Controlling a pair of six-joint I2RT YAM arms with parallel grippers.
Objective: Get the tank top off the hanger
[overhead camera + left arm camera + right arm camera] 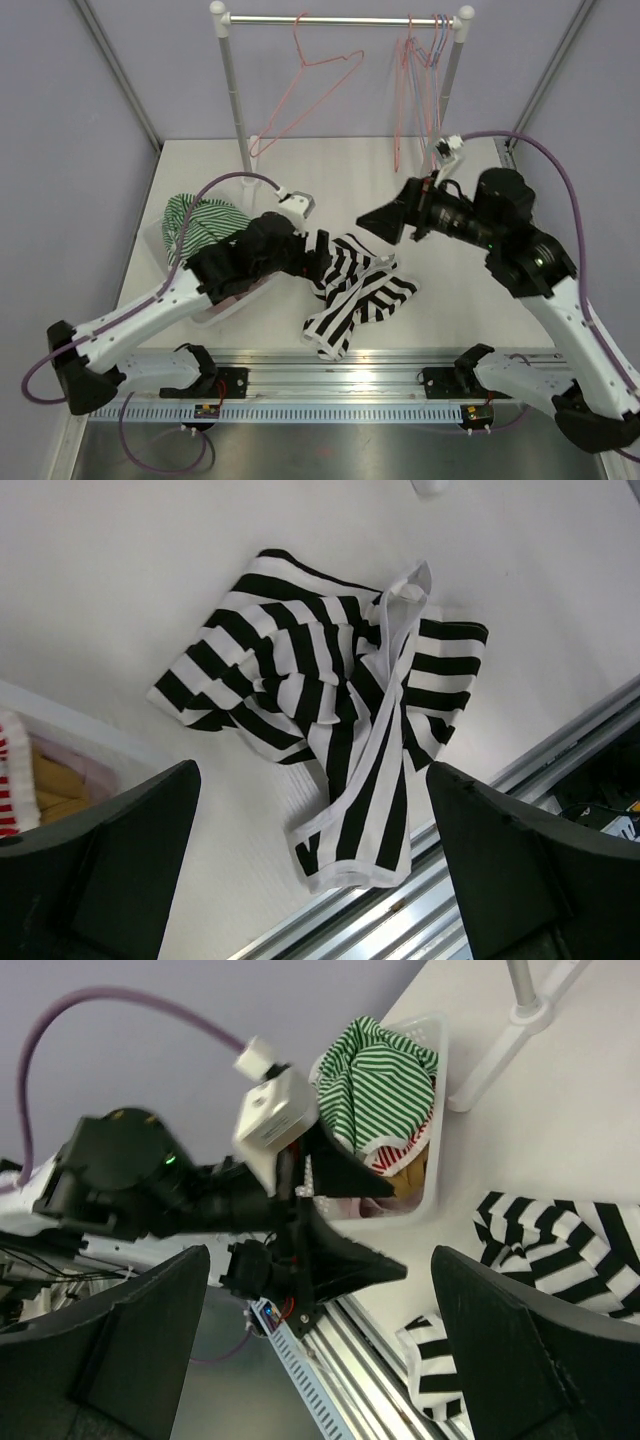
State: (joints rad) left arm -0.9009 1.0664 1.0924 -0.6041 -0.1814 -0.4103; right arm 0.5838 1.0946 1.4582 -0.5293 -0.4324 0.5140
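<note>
Left wrist view shows the left arm's fingers [110, 870] spread wide with nothing between them. Framed in that gap, and lower down on the bench [100, 580], lies the tank top [330, 700], black-and-white striped and crumpled flat, clear of the fingers. One white-edged strap loops up at its far end and a folded hem lies nearest the metal rail at the bench edge.

From the top view, the left gripper [322, 255] sits at the garment's upper left corner. The cloth [360, 290] spreads away from it toward the near edge and to the right, so its longer run goes roughly diagonally from the fingertips to the front rail.

The right gripper [385, 222] is held in the air at the garment's far right side. Its fingers [110, 1340] are also parted and empty, and point toward the left arm.

The left arm looks the nearer of the two. No hanger shows inside the tank top. The wire hangers [412, 60] hang bare on the rack [340, 18] at the back, so the removal appears done. A basket [440, 1090] of striped clothes sits to the left.
</note>
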